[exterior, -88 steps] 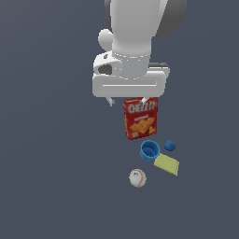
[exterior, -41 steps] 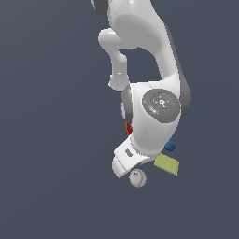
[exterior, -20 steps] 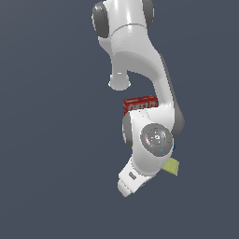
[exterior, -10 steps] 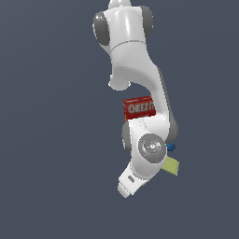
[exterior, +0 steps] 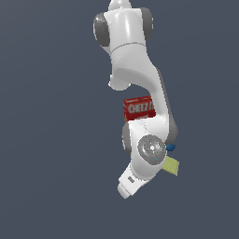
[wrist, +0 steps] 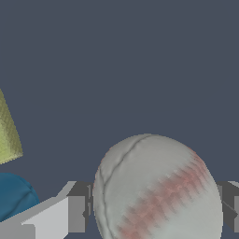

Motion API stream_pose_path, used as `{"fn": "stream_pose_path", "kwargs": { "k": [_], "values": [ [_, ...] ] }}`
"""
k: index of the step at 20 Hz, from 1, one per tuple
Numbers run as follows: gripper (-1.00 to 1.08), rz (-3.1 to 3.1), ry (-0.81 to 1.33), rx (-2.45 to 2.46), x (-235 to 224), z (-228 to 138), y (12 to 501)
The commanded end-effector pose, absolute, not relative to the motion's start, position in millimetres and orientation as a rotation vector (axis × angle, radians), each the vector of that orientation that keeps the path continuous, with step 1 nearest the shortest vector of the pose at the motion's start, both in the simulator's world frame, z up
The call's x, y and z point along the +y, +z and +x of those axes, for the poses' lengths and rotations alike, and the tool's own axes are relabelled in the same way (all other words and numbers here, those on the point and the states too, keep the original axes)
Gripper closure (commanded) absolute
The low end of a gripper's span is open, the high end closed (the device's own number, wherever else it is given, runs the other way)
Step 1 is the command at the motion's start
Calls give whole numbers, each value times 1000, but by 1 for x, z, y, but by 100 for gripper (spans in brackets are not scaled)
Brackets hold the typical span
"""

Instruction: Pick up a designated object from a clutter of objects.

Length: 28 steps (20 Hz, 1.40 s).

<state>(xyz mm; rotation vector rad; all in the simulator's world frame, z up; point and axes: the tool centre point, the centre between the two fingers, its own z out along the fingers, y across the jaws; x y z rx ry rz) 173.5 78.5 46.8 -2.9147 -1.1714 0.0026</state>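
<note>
Wrist view: baseball [wrist: 156, 189] sits between my gripper's [wrist: 156, 214] spread fingers [wrist: 70, 214]; I'd centre, then squeeze gently.

The exterior view looks from off the arm [exterior: 140, 93] at the whole scene from some way back, and the arm's bulk covers much of the clutter, leaving the box [exterior: 138, 107] and pad [exterior: 171, 165] partly seen. The wrist view sits very close, looking out past a finger [wrist: 51, 217] at the baseball [wrist: 156, 189], which fills much of the picture. Both views share the pad [wrist: 7, 133]; the baseball shows only to the wrist camera.
</note>
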Motion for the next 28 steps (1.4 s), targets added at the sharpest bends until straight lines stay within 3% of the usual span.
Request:
{"fn": "stream_pose_path", "kwargs": {
  "k": [1,15,28],
  "values": [
    [108,-2915,0,-1172,79,174,48],
    [108,-2915,2,-1171,74,167,61],
    [108,-2916,3,-1172,46,128,140]
  ]
}}
